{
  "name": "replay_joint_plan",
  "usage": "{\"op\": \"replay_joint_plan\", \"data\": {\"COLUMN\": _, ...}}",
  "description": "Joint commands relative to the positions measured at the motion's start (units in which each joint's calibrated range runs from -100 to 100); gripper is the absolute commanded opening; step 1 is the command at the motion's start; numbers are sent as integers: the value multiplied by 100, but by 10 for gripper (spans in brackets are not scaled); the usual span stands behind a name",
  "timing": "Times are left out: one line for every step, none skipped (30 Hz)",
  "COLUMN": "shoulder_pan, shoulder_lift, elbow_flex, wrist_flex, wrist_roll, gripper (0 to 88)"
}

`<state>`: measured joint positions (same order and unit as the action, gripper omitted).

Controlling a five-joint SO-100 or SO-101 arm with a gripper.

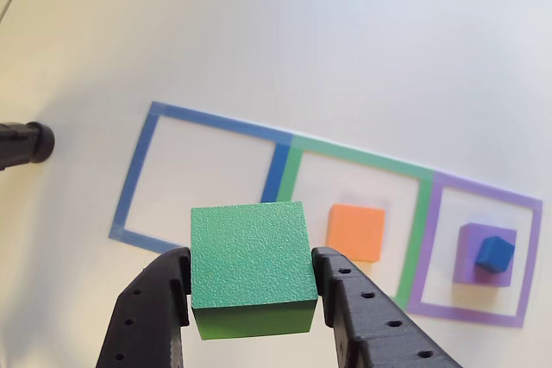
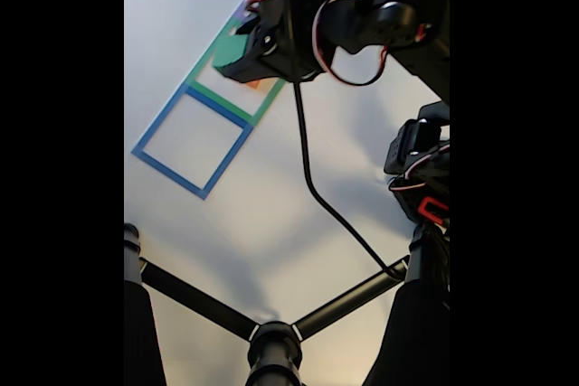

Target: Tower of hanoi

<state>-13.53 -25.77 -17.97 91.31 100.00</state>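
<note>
The gripper (image 1: 251, 299) is clamped on the green cube (image 1: 250, 256), one black finger (image 1: 177, 286) pressed to its left face and the other to its right, and the cube hangs above the table (image 1: 362, 40) rather than resting on it. In the other view it sits at about eleven o'clock, high in the frame, overlapping the green square outline (image 1: 354, 157).

The main risk, as I judge it, is a slip: the fingers are hard printed plastic with small holes, and they hold flat, finely pebbled cube faces by friction alone, so a jolt or a slight loosening could let the block tilt or drop. A second risk is placement. The orange cube (image 1: 355, 231) lies flat inside the green outline at roughly three o'clock from the held block, and a descent drifting that way could knock it or land the larger piece on a smaller one.

Further out, at about three o'clock, the purple square outline (image 1: 483, 191) holds a purple cube (image 1: 473, 256) with a small blue cube (image 1: 495, 253) sitting skewed on top; a bump there could topple it. The outlines look like flat tape on a smooth white surface. In the fixed view the arm (image 2: 344, 6) hides the grasp, with a loose black cable (image 2: 312, 178) trailing over the table.
</note>
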Motion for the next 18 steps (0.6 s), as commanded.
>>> {"op": "replay_joint_plan", "data": {"shoulder_pan": 350, "shoulder_lift": 29, "elbow_flex": -1106, "wrist_flex": 715, "wrist_roll": 0, "gripper": 44}}
{"op": "replay_joint_plan", "data": {"shoulder_pan": 427, "shoulder_lift": 21, "elbow_flex": -1161, "wrist_flex": 772, "wrist_roll": 0, "gripper": 44}}
{"op": "replay_joint_plan", "data": {"shoulder_pan": 503, "shoulder_lift": 5, "elbow_flex": -1197, "wrist_flex": 813, "wrist_roll": 0, "gripper": 44}}
{"op": "replay_joint_plan", "data": {"shoulder_pan": 587, "shoulder_lift": -35, "elbow_flex": -1206, "wrist_flex": 845, "wrist_roll": 0, "gripper": 45}}
{"op": "replay_joint_plan", "data": {"shoulder_pan": 678, "shoulder_lift": -68, "elbow_flex": -1161, "wrist_flex": 845, "wrist_roll": 0, "gripper": 46}}
{"op": "replay_joint_plan", "data": {"shoulder_pan": 777, "shoulder_lift": -108, "elbow_flex": -1106, "wrist_flex": 845, "wrist_roll": 0, "gripper": 47}}
{"op": "replay_joint_plan", "data": {"shoulder_pan": 876, "shoulder_lift": -140, "elbow_flex": -1052, "wrist_flex": 845, "wrist_roll": 0, "gripper": 48}}
{"op": "replay_joint_plan", "data": {"shoulder_pan": 998, "shoulder_lift": -180, "elbow_flex": -988, "wrist_flex": 845, "wrist_roll": 0, "gripper": 48}}
{"op": "replay_joint_plan", "data": {"shoulder_pan": 1113, "shoulder_lift": -220, "elbow_flex": -915, "wrist_flex": 845, "wrist_roll": 0, "gripper": 48}}
{"op": "replay_joint_plan", "data": {"shoulder_pan": 1242, "shoulder_lift": -292, "elbow_flex": -815, "wrist_flex": 845, "wrist_roll": 0, "gripper": 48}}
{"op": "replay_joint_plan", "data": {"shoulder_pan": 1357, "shoulder_lift": -356, "elbow_flex": -706, "wrist_flex": 845, "wrist_roll": 0, "gripper": 49}}
{"op": "replay_joint_plan", "data": {"shoulder_pan": 1471, "shoulder_lift": -444, "elbow_flex": -579, "wrist_flex": 837, "wrist_roll": 0, "gripper": 49}}
{"op": "replay_joint_plan", "data": {"shoulder_pan": 1578, "shoulder_lift": -532, "elbow_flex": -452, "wrist_flex": 837, "wrist_roll": 0, "gripper": 49}}
{"op": "replay_joint_plan", "data": {"shoulder_pan": 1692, "shoulder_lift": -652, "elbow_flex": -297, "wrist_flex": 837, "wrist_roll": 0, "gripper": 49}}
{"op": "replay_joint_plan", "data": {"shoulder_pan": 1776, "shoulder_lift": -757, "elbow_flex": -152, "wrist_flex": 829, "wrist_roll": 0, "gripper": 49}}
{"op": "replay_joint_plan", "data": {"shoulder_pan": 1852, "shoulder_lift": -861, "elbow_flex": 12, "wrist_flex": 813, "wrist_roll": 0, "gripper": 49}}
{"op": "replay_joint_plan", "data": {"shoulder_pan": 1921, "shoulder_lift": -997, "elbow_flex": 248, "wrist_flex": 764, "wrist_roll": 0, "gripper": 49}}
{"op": "replay_joint_plan", "data": {"shoulder_pan": 1974, "shoulder_lift": -1125, "elbow_flex": 502, "wrist_flex": 691, "wrist_roll": 0, "gripper": 49}}
